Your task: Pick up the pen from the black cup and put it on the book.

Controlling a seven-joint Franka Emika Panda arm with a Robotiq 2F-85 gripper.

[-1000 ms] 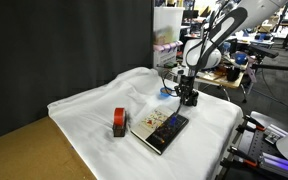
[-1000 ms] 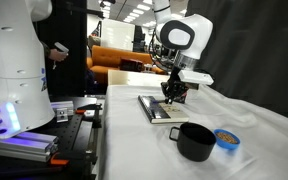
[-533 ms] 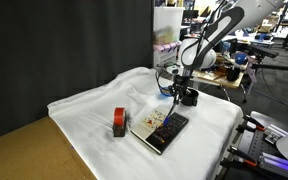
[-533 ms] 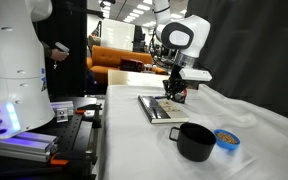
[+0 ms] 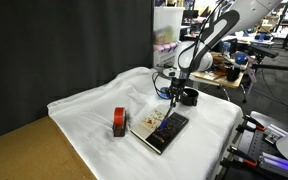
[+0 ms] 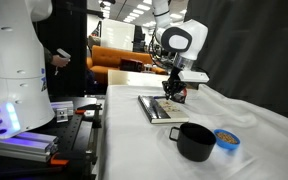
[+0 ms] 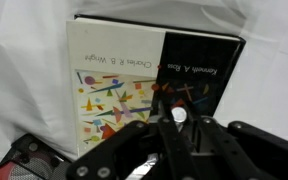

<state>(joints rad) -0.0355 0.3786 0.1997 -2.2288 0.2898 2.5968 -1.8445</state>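
The jaws pinch the thin dark pen (image 7: 179,115) just above the flat rectangular dark-and-pale book (image 7: 124,75); the squat round black cup (image 6: 195,141) stands beside that book on the white-clothed bench (image 6: 264,122)

A robotics lab: behind the white-draped table (image 5: 84,105) stand cluttered workbenches (image 5: 254,45) and a black curtain (image 5: 64,40); beside it rises the robot's own white base (image 6: 14,60).
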